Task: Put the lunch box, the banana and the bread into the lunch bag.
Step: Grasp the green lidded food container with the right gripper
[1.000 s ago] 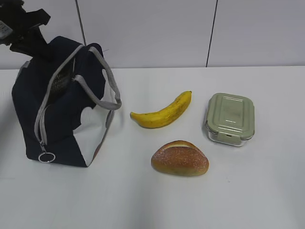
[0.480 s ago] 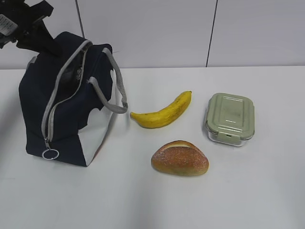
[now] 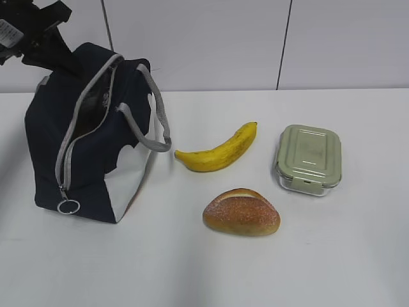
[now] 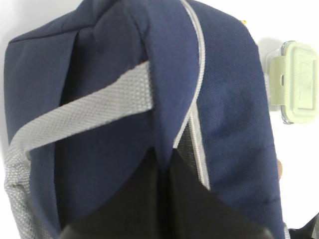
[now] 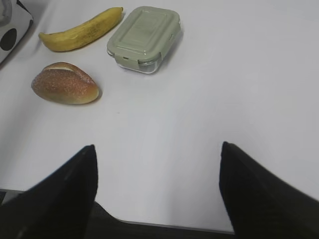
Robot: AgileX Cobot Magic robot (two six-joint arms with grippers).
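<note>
The navy lunch bag [image 3: 89, 160] stands at the left of the table, its grey zipper partly open along the top. My left gripper [image 3: 64, 61] is shut on the bag's upper back edge; in the left wrist view [image 4: 164, 152] the jaws pinch the navy fabric [image 4: 234, 99]. The banana [image 3: 217, 150] lies in the middle, the bread [image 3: 241, 212] in front of it, and the lunch box [image 3: 308, 158] at the right. My right gripper [image 5: 157, 149] is open and empty over bare table, with the banana [image 5: 79, 32], the bread [image 5: 65, 83] and the lunch box [image 5: 144, 37] ahead of it.
The bag's ring pull [image 3: 68, 206] hangs low at its front corner, and a grey handle [image 3: 160, 125] loops out toward the banana. The white table's near edge shows between my right gripper's fingers [image 5: 164, 226]. A wall stands behind the table.
My left gripper pulled the bag's top up and to the right, and the bag shifted right with it. In the last half second it has held nearly still.
</note>
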